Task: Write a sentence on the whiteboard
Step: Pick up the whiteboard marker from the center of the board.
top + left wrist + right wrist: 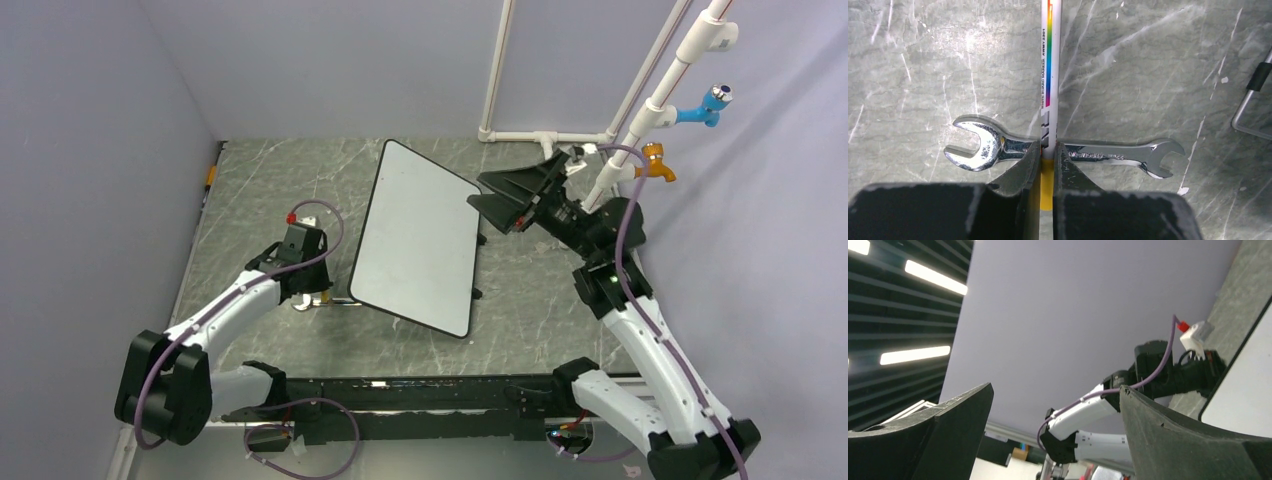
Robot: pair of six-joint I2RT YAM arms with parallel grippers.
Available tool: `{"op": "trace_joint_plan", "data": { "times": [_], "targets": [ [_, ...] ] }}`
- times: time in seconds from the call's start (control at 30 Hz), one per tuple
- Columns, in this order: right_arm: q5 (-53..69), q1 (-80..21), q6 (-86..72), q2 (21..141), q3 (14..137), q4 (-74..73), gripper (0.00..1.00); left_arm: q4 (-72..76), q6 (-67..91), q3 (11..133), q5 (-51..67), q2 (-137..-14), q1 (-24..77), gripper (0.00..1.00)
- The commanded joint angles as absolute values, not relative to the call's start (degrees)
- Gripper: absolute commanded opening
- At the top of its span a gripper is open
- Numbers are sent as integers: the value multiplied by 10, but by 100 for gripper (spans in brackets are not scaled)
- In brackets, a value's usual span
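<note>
The large flat white whiteboard with a thin black rim (420, 240) lies skewed mid-table and looks blank. Left of it, the left gripper (1048, 148) pinches a white rainbow-striped marker (1050, 75) lying across a shiny steel wrench (1113, 155). Best to lift straight up so the wrench isn't dragged. The right gripper (485, 195), jaws spread, hovers by the board's far edge.

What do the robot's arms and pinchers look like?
The left arm and right arm are white tubes with chunky black joints. A purple cable loops along each. The left gripper and right gripper are black, each with two wedge-shaped fingers.
</note>
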State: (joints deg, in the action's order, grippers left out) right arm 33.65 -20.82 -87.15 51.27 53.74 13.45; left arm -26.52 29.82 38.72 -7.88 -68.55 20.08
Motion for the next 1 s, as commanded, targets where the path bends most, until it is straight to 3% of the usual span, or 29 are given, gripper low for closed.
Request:
{"op": "trace_joint_plan", "data": {
  "times": [0.0, 0.27, 0.57, 0.97],
  "targets": [
    [267, -206, -831, 450, 569, 103, 100, -280, 305, 401, -83, -657, 202, 0],
    [283, -208, -858, 453, 575, 100, 100, -299, 304, 403, -86, -626, 203, 0],
    [333, -212, -910, 467, 564, 225, 100, -334, 301, 408, -88, -577, 203, 0],
    [283, -212, -850, 427, 596, 92, 100, -355, 300, 406, -93, -549, 203, 0]
  ]
}}
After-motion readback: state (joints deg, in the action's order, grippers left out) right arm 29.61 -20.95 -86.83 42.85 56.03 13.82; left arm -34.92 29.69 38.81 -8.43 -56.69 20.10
